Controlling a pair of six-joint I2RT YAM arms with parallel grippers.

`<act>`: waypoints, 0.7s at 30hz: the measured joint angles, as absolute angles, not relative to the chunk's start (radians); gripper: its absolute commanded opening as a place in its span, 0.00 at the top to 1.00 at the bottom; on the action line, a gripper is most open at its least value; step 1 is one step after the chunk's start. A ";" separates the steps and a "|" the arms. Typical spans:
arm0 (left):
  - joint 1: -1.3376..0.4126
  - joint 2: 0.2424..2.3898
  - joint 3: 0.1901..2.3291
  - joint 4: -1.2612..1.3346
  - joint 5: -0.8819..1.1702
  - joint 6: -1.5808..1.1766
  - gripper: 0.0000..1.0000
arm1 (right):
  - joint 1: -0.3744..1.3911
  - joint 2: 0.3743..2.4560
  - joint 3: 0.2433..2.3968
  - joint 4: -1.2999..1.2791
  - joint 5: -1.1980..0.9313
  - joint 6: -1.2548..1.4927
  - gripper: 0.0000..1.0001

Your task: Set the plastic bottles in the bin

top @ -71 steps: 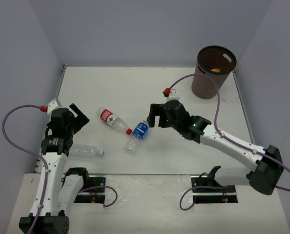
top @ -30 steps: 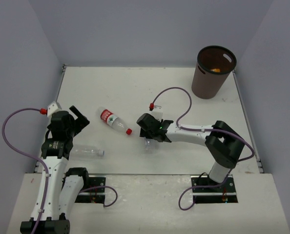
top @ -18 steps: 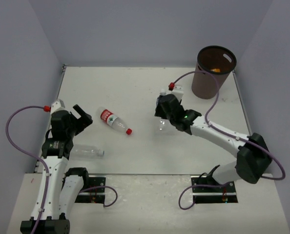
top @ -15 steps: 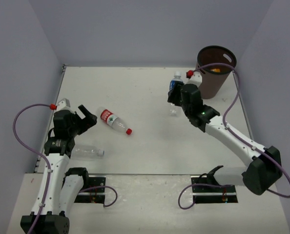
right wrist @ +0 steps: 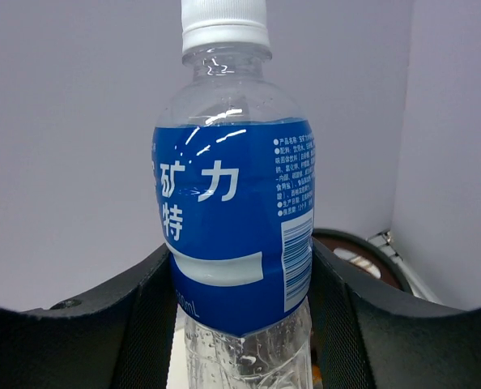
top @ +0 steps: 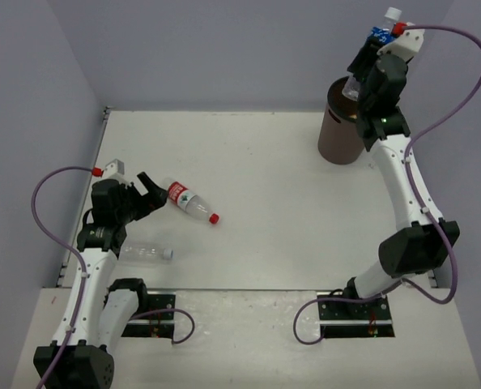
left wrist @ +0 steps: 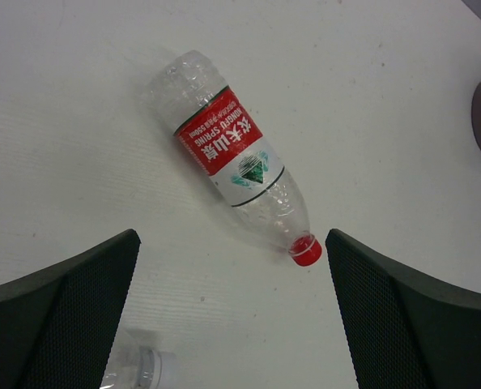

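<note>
The white tabletop [top: 305, 211] sits inside plain grey-lilac walls. In the upper right of the overhead view my right arm reaches up high. Its right gripper [right wrist: 240, 324] is clamped on the lower body of the blue-label bottle [right wrist: 232, 203]. That bottle is upright in the air, white cap on top, above the dark-brown bin [top: 338, 142] at the upper right of the table. I cannot tell whether it is squarely over the opening. In the wrist view the bin's rim shows low and right, behind the bottle.

At the left of the overhead view my left gripper [left wrist: 231, 267] hangs with its jaws wide apart, holding nothing. The red-label bottle [left wrist: 236, 158] lies on its side just past the fingertips, its red cap pointing lower right. The plain clear bottle [top: 143, 253] lies flat on the table, lower in the frame than that gripper.
</note>
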State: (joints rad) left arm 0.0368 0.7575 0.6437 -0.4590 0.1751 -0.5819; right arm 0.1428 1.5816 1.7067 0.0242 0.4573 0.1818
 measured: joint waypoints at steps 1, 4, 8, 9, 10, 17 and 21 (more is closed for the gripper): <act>0.037 0.758 0.644 -0.457 0.178 -0.582 0.00 | 0.127 1.624 1.747 0.024 0.467 0.182 0.64; 0.037 0.759 0.644 -0.447 0.193 -0.582 0.00 | 0.099 1.745 1.845 0.038 0.516 0.181 0.66; 0.037 0.759 0.644 -0.435 0.204 -0.581 0.00 | 0.078 1.865 1.913 0.049 0.571 0.172 0.47; 0.037 0.759 0.644 -0.434 0.204 -0.581 0.00 | 0.074 1.885 1.922 0.050 0.580 0.171 0.34; 0.037 0.759 0.644 -0.434 0.203 -0.581 0.00 | 0.070 1.902 1.928 0.050 0.589 0.170 0.22; 0.037 0.758 0.644 -0.434 0.183 -0.581 0.00 | 0.053 1.925 1.904 0.050 0.631 0.178 0.01; 0.037 0.762 0.644 -0.434 0.175 -0.583 0.00 | 0.051 1.897 1.861 0.022 0.595 0.200 0.01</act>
